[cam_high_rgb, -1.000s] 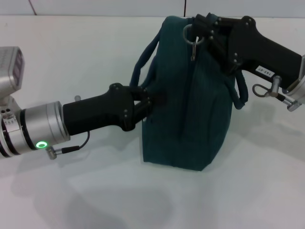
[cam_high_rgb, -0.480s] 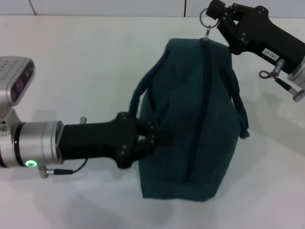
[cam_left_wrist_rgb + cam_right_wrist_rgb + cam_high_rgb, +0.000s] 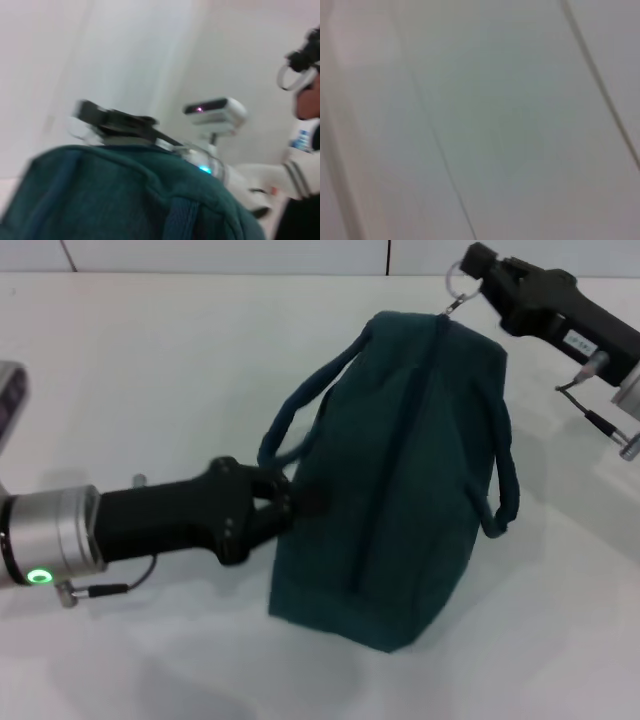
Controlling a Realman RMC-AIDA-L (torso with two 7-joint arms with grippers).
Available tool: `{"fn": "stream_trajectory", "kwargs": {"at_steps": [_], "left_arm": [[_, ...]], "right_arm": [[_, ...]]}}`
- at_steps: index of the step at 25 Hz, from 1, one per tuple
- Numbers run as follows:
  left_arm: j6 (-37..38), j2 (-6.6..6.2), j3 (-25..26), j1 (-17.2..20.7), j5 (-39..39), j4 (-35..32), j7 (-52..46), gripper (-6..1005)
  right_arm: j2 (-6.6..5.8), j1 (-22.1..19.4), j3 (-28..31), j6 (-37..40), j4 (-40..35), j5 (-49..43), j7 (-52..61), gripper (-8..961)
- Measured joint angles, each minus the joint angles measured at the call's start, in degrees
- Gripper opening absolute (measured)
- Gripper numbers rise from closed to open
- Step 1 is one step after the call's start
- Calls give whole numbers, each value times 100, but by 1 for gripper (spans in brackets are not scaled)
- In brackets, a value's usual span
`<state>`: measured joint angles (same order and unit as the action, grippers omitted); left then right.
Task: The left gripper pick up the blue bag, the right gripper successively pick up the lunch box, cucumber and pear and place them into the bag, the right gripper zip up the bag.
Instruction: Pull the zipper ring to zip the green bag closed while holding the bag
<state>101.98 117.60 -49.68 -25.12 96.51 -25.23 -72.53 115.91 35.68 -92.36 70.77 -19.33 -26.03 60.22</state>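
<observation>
The blue bag (image 3: 400, 490) stands tilted on the white table, its zipper run shut along the top. My left gripper (image 3: 283, 502) is shut on the bag's left side, just under a loop handle (image 3: 300, 410). At the bag's far top corner, my right gripper (image 3: 476, 270) is shut on the metal ring zipper pull (image 3: 458, 284). The left wrist view shows the bag's fabric (image 3: 125, 195) close up, with the right gripper (image 3: 301, 62) and the ring farther off. Only a blurred pale surface fills the right wrist view. The lunch box, cucumber and pear are out of view.
White table (image 3: 150, 360) lies all around the bag, with a wall seam along the back edge. The right arm's wrist camera (image 3: 215, 111) shows in the left wrist view behind the bag.
The right gripper has drawn the zipper pull along the top to the bag's far right corner. The bag has tipped and shifted, and the left gripper has moved leftward with it.
</observation>
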Motion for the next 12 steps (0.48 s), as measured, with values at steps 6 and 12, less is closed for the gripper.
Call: {"fn": "stream_trajectory", "kwargs": {"at_steps": [6, 12], "left_arm": [[-456, 39, 294, 93, -79, -44, 53, 55], [-683, 52, 484, 142, -162, -229, 79, 96]], "right_arm": [[-6, -180, 3, 14, 9, 260, 707, 26], [5, -290, 15, 205, 9, 425, 762, 27]]}}
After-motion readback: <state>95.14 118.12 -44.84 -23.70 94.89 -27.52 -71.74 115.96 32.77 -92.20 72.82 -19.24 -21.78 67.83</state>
